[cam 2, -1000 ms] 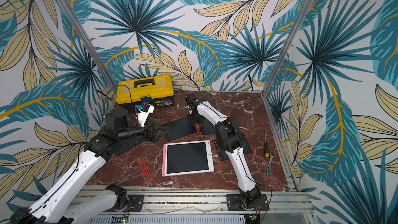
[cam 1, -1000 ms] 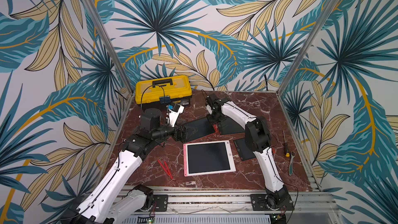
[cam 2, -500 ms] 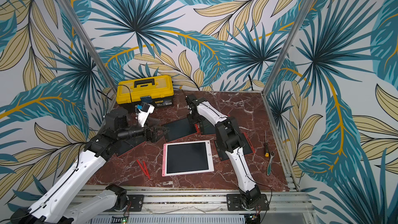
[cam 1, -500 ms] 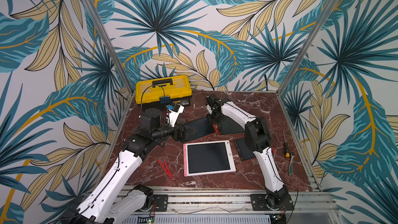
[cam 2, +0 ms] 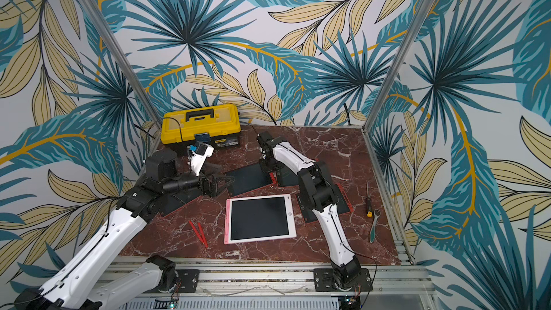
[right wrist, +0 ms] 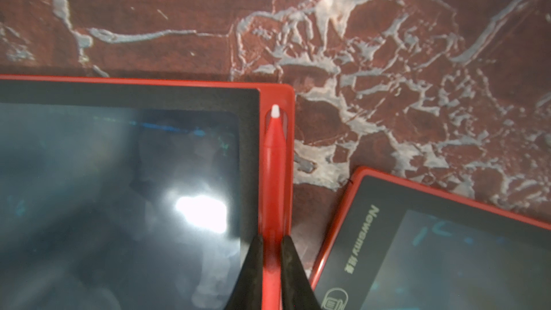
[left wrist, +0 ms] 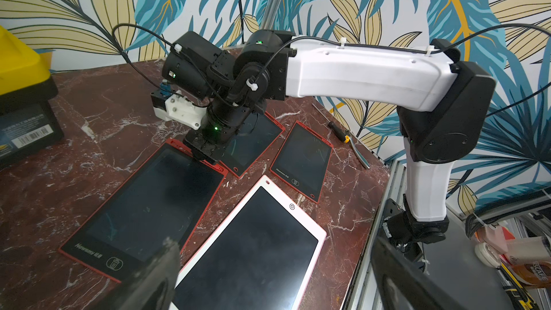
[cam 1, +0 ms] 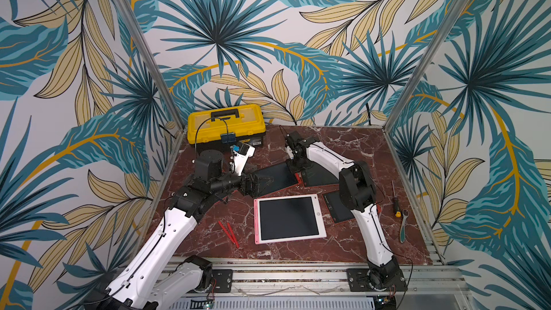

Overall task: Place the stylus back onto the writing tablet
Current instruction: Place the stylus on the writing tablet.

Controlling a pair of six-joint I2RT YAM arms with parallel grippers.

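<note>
The red stylus (right wrist: 272, 174) lies along the groove in the side strip of a red-framed writing tablet (right wrist: 119, 174), its white tip close to the frame's corner. The right gripper (right wrist: 272, 238) is drawn in narrow, its two dark fingers pinching the stylus shaft from either side. Whether the stylus is fully seated in the groove cannot be told.

A second red-framed tablet (right wrist: 447, 249) lies just beside the first, at an angle. Both rest flat on the desk (cam 1: 343, 243), a red-brown marble slab run through with pale veins. Nearer the front lies a larger pink-edged tablet (cam 1: 287, 219), with two loose red styluses (cam 1: 228, 232) to its side. The left gripper (cam 1: 258, 181) hangs above the desk with its fingers spread wide and nothing between them.

A yellow toolbox (cam 1: 226, 125) stands in the far corner. A screwdriver (cam 1: 395, 201) and a teal-handled wrench (cam 1: 402, 228) lie by the opposite edge. Walls papered with big teal and tan leaves (cam 1: 223, 40) close in three sides, joined by slanting metal posts (cam 1: 143, 49). A metal rail (cam 1: 283, 275) along the front carries both arm bases.
</note>
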